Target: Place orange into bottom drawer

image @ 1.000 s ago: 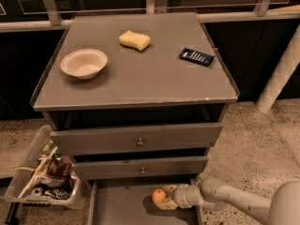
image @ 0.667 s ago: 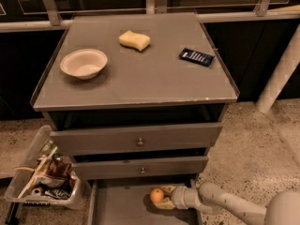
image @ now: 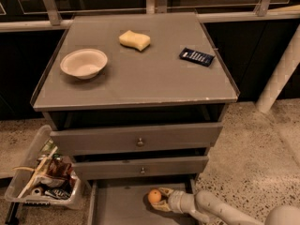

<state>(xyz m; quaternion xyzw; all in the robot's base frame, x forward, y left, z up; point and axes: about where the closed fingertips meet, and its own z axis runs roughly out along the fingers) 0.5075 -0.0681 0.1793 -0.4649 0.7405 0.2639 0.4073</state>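
— Camera view: where is the gripper (image: 161, 199)?

— Low at the near edge, right of centre. Its arm (image: 220, 211) reaches in from the near right corner, over the bottom drawer (image: 119, 206), which is pulled out toward us.

— And the fingers?

— Spread only as wide as the orange (image: 154, 196). One pale finger (image: 165, 191) lies along the fruit's far side and the other along its near side, so the gripper is clamped on the orange.

— Where exactly is the orange?

— Inside the bottom drawer's outline, toward its right half, at the left end of the gripper. I cannot tell whether it rests on the grey floor or hangs just above it.

— The other drawers?

— The middle drawer (image: 140, 167) and the top drawer (image: 136, 138) sit above, each with a small knob.

— On the cabinet top (image: 140, 86)?

— A white bowl (image: 83, 63) at the left, a pale yellow sponge (image: 134, 40) toward the far middle, and a dark blue packet (image: 197, 56) at the right, all well apart.

— Anything on the floor?

— A clear bin (image: 42, 184) of clutter stands left of the cabinet.
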